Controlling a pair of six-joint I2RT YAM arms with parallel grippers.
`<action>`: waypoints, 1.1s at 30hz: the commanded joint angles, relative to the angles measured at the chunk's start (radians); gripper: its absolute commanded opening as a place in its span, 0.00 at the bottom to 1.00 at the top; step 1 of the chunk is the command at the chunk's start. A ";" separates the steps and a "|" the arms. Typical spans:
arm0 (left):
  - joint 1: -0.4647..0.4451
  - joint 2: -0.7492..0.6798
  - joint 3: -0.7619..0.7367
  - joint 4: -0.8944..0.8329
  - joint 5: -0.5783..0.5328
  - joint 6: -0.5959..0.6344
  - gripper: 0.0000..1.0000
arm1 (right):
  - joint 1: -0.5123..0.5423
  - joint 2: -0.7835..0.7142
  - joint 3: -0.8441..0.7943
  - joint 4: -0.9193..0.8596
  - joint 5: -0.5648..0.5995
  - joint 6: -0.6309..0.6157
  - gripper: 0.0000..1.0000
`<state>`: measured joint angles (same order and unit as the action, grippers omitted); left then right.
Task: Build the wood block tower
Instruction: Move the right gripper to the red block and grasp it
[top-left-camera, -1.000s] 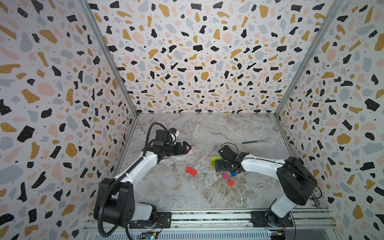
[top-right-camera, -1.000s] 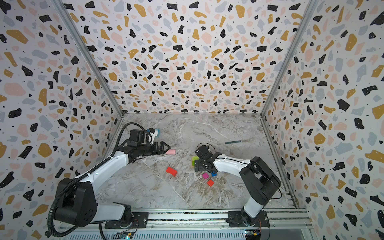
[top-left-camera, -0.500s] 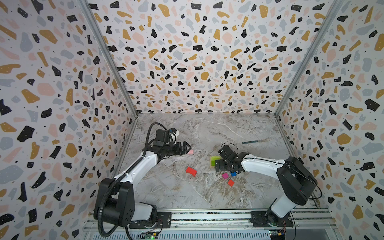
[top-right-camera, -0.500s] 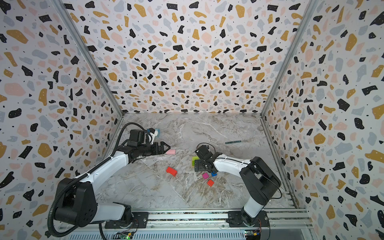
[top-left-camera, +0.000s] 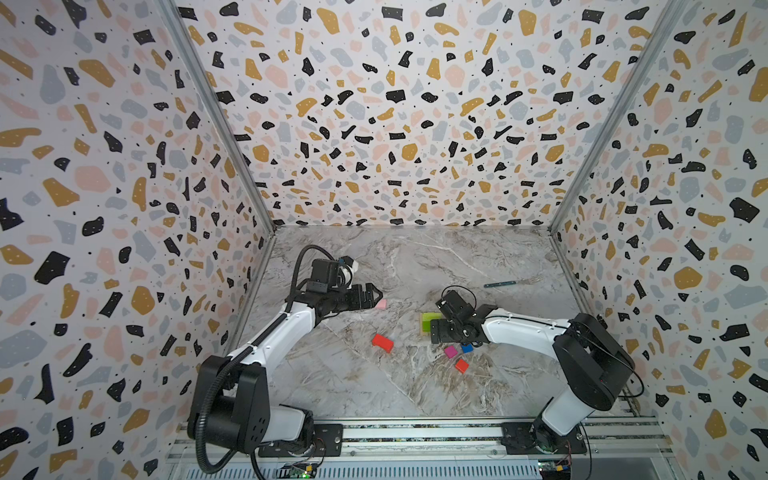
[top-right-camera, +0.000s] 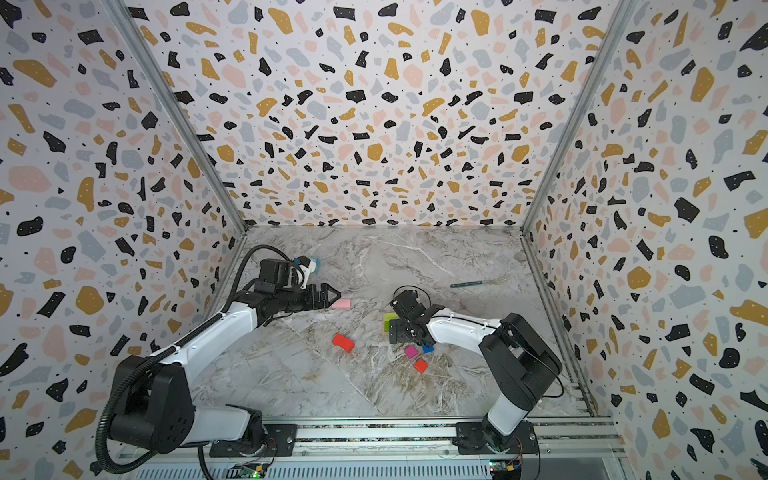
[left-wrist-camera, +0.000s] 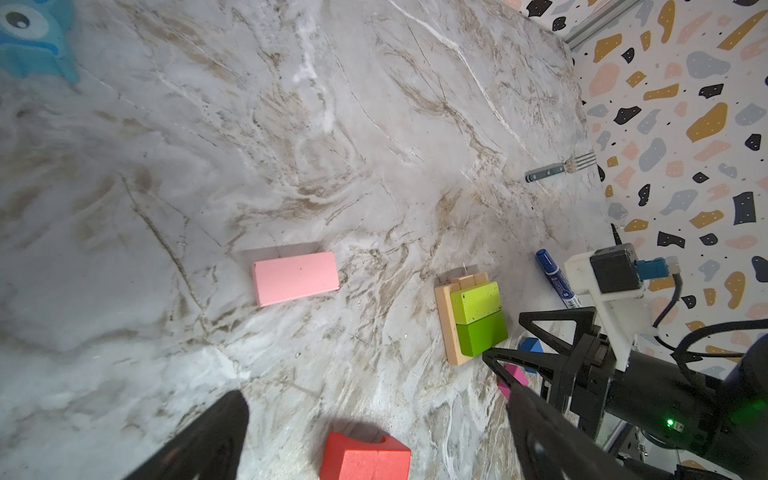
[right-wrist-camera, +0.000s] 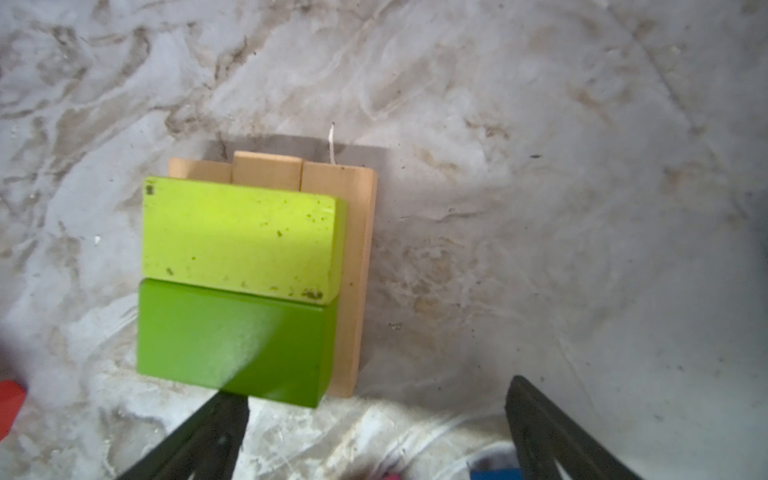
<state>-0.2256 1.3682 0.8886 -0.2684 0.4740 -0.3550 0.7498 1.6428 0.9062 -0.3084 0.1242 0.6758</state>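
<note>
The tower (right-wrist-camera: 241, 282) is a tan square base with two green blocks side by side on it, also seen in both top views (top-left-camera: 428, 322) (top-right-camera: 388, 321). My right gripper (right-wrist-camera: 374, 390) hangs open just beside its near edge, holding nothing. The pink block (left-wrist-camera: 296, 277) lies flat to the left, and my open left gripper (top-left-camera: 376, 296) points at it from a short gap. A red block (top-left-camera: 382, 343) lies in front of the pink one. Magenta (top-left-camera: 450, 352), blue (top-left-camera: 467, 348) and orange-red (top-left-camera: 461, 365) cubes sit loose under the right arm.
A fork with a dark handle (top-left-camera: 505, 284) lies at the back right. A blue-capped marker pen (left-wrist-camera: 555, 278) rests behind the right arm. A pale blue toy figure with a cartoon eye (left-wrist-camera: 35, 37) sits by the left wall. Patterned walls close three sides.
</note>
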 joint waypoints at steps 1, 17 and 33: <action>-0.006 0.002 0.003 0.012 0.014 0.012 0.98 | -0.006 -0.014 0.018 -0.026 0.009 0.007 0.97; -0.003 0.012 0.010 0.003 0.001 0.017 0.98 | -0.001 -0.161 0.013 -0.109 -0.009 -0.048 0.97; 0.003 0.037 0.004 0.010 0.020 0.017 0.98 | 0.040 -0.272 0.043 -0.115 -0.095 -0.276 0.87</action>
<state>-0.2253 1.3960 0.8886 -0.2687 0.4728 -0.3511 0.7715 1.4158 0.9062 -0.3969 0.0433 0.4667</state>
